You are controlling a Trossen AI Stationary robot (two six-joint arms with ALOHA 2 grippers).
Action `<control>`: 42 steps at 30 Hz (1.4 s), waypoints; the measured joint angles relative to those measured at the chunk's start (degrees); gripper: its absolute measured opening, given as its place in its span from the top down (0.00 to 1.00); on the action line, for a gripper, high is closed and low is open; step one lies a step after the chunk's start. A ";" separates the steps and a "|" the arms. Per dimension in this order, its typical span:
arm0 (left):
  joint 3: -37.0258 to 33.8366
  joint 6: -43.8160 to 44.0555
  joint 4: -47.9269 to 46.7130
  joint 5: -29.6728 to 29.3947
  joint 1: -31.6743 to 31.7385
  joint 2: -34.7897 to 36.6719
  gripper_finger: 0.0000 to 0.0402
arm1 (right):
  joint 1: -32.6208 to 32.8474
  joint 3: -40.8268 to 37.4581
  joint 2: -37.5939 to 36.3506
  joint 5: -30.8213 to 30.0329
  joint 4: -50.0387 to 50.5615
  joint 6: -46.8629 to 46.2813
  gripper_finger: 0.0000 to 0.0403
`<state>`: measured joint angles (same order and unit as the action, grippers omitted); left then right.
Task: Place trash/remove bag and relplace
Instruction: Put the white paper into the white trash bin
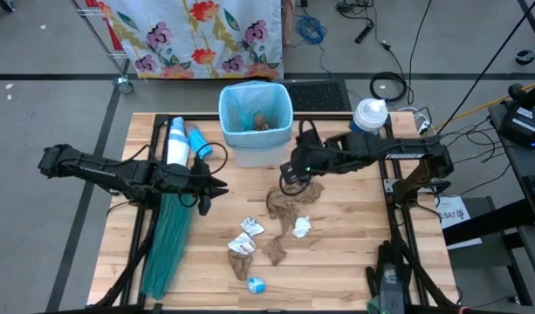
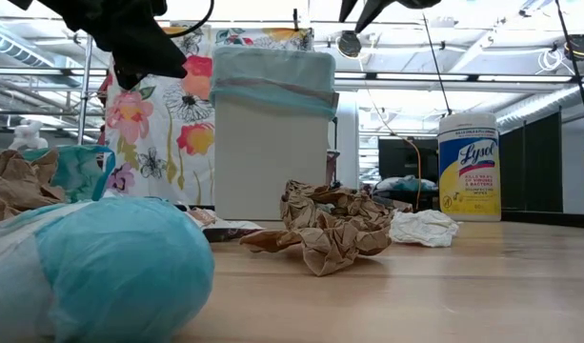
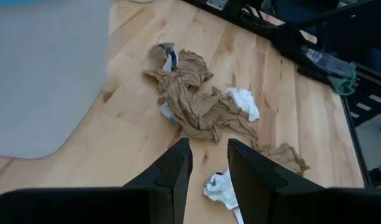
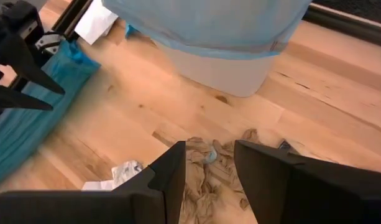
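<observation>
While both grippers hang parted and empty, the right gripper [image 1: 289, 177] is poised over crumpled brown paper [image 1: 289, 208] beside the lined bin [image 1: 255, 122]; the left gripper [image 1: 216, 188] is held near the teal bag [image 1: 168, 240].

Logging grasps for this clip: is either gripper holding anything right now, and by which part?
Nothing is held. The left gripper and the right gripper both stand open and empty above the table, only the right one over the crumpled brown paper towels.
</observation>
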<state>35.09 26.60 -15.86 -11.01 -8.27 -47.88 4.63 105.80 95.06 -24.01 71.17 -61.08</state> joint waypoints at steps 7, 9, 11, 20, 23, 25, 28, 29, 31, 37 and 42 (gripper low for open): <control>0.00 0.39 0.52 1.80 -0.07 0.00 0.73 | 0.37 0.00 0.23 -0.74 -0.14 -1.27 0.68; 0.00 1.39 0.49 1.97 -0.07 0.00 0.73 | 0.37 0.00 0.23 -1.23 -0.14 -1.20 0.68; 0.00 1.45 0.51 1.97 -0.07 0.00 0.73 | 0.37 0.00 0.25 -1.55 -0.12 -0.79 0.68; 0.00 1.58 0.48 1.95 -0.07 0.00 0.73 | 0.37 0.00 0.25 -1.55 -0.12 -0.30 0.68; 0.00 1.86 0.48 1.95 -0.07 0.00 0.73 | 0.37 0.00 0.25 -1.55 -0.12 -0.22 0.68; 0.00 2.68 0.48 1.94 -0.07 0.00 0.73 | 0.37 0.00 0.25 -1.55 -0.12 -0.22 0.68; 0.00 3.01 0.48 1.93 -0.07 0.00 0.73 | 0.37 0.00 0.25 -1.55 -0.12 -0.22 0.68; 0.00 3.03 0.48 1.93 -0.07 0.00 0.73 | 0.37 0.00 0.25 -1.55 -0.12 -0.22 0.68; 0.00 3.03 0.48 1.95 -0.07 0.00 0.73 | 0.37 0.00 0.25 -1.55 -0.12 -0.20 0.68; 0.00 3.09 0.48 2.45 -0.07 0.00 0.73 | 0.37 0.00 0.25 -1.55 -0.12 -0.20 0.68; 0.00 3.11 0.47 2.52 -0.07 0.00 0.73 | 0.37 -0.02 0.25 -1.53 -0.12 -0.20 0.68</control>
<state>35.09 29.71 -15.38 -8.49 -8.34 -47.88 4.99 105.78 95.31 -25.54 71.05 -61.28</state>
